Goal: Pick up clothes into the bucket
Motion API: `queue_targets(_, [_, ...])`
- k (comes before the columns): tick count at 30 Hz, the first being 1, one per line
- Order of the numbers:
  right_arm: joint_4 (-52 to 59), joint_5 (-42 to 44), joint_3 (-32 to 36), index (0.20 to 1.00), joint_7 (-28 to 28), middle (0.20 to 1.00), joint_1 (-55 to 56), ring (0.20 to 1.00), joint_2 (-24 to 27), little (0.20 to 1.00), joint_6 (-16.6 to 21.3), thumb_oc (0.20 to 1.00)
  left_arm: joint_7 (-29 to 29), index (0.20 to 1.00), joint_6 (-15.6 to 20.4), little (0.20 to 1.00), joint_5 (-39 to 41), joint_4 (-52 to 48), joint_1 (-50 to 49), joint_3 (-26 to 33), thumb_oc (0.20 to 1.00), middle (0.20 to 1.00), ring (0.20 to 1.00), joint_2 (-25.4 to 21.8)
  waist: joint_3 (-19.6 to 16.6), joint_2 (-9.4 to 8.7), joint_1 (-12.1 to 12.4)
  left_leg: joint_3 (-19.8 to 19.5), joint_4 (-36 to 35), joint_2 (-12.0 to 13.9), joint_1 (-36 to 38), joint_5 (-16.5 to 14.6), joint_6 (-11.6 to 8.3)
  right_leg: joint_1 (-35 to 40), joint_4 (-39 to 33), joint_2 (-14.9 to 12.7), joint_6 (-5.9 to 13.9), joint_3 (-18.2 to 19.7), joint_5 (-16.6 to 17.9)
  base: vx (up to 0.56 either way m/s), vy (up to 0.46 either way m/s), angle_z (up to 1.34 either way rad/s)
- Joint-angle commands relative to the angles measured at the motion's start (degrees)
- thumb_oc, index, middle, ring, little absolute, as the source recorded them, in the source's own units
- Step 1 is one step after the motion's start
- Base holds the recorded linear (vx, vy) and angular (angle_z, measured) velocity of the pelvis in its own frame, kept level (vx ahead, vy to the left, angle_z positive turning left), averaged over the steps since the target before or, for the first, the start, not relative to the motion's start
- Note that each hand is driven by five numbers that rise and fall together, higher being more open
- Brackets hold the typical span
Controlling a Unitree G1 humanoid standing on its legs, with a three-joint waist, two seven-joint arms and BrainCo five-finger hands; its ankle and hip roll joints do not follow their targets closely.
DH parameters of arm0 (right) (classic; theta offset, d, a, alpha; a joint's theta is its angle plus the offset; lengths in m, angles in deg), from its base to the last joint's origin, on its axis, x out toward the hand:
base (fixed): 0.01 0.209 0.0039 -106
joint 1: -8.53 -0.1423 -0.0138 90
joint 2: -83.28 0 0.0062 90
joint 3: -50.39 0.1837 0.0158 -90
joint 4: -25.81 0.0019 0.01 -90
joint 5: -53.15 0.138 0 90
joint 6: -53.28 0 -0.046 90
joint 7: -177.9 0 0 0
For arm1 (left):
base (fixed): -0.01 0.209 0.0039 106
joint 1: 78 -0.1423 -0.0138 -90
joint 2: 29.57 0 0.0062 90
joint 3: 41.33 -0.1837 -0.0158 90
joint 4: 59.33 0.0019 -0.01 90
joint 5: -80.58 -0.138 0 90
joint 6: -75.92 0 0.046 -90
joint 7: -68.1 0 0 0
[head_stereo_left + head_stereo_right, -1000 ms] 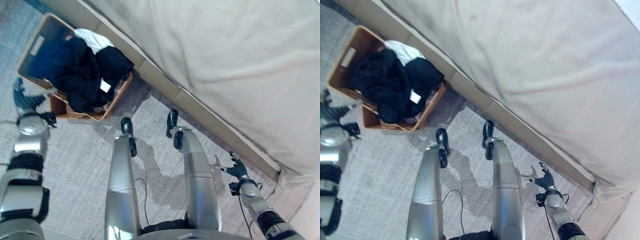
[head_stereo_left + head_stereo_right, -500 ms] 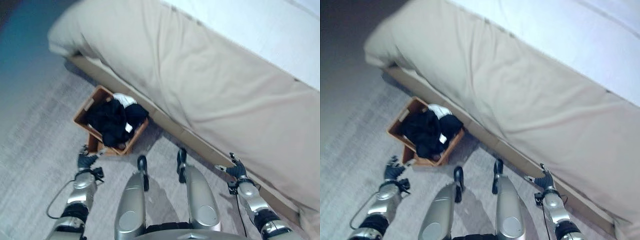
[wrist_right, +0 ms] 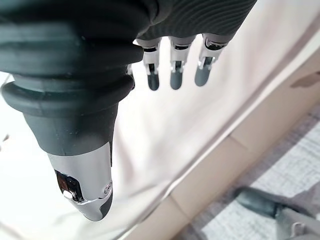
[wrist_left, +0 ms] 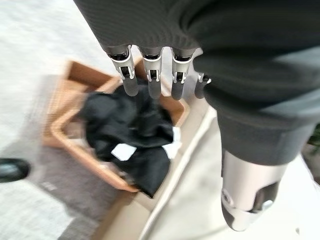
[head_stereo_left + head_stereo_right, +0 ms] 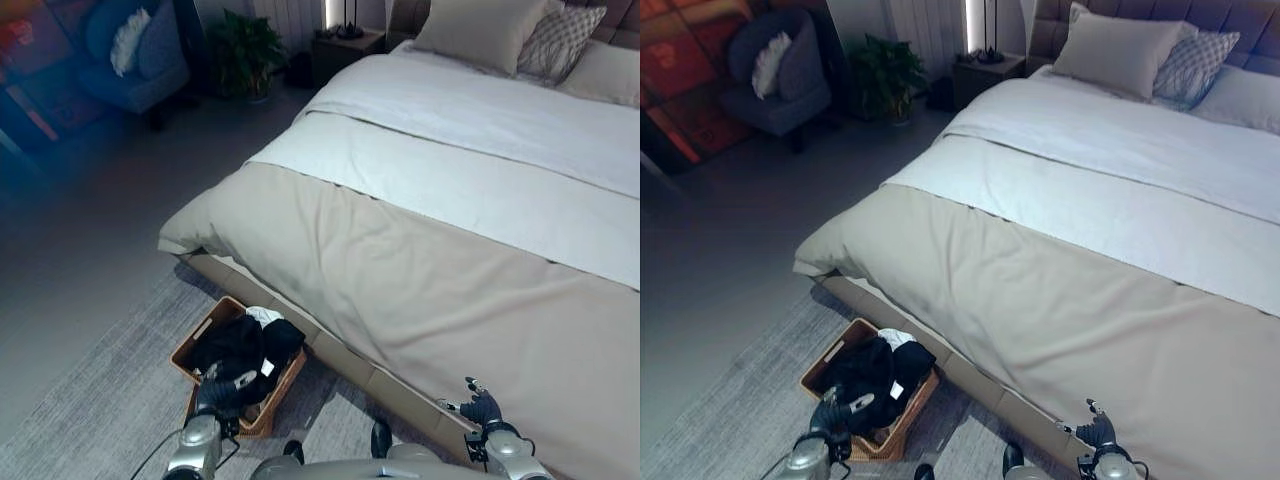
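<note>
We see soft, light dark clothes [image 5: 238,350] heaped in the wicker bucket [image 5: 188,347]; any bunched fold suits gripping. Left hand [image 4: 150,75] and right hand [image 3: 172,70] hang relaxed, fingers empty.

Our left hand [image 4: 165,55] and right hand [image 3: 170,30] wear dark ribbed covers over back and wrist. Silver fingers [image 4: 151,75] end in dark tips. Each silver thumb is dark-tipped and shows small screws near its end.
</note>
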Motion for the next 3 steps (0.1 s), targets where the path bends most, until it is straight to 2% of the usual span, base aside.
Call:
queue_targets(1, [-1.10,1.09,-0.25,1.000,1.50,1.000,-1.15,1.000,-0.36,1.000,-0.06,1.000,-1.33,1.000,-0.31,1.000,-0.93,1.10,0.33,1.21,1.000,1.000,1.000,-0.78,0.13,-3.13,0.78,-0.40,2.57,-2.13,-3.65,2.01,-0.68,0.84,3.27,-1.79,2.18,-0.95,-2.29,0.03,-0.038,0.00])
queue_targets(3, [-2.07,3.01,-0.20,1.000,3.27,1.000,-0.90,1.000,-0.65,1.000,-0.18,1.000,-2.73,1.000,-0.92,1.000,-2.52,2.83,-0.08,0.34,1.000,1.000,1.000,-0.34,-0.24,-3.29,0.88,-0.33,3.02,-2.00,-2.90,1.63,-0.71,2.03,2.99,-1.63,1.98,-1.25,-2.57,0.01,-0.015,0.01])
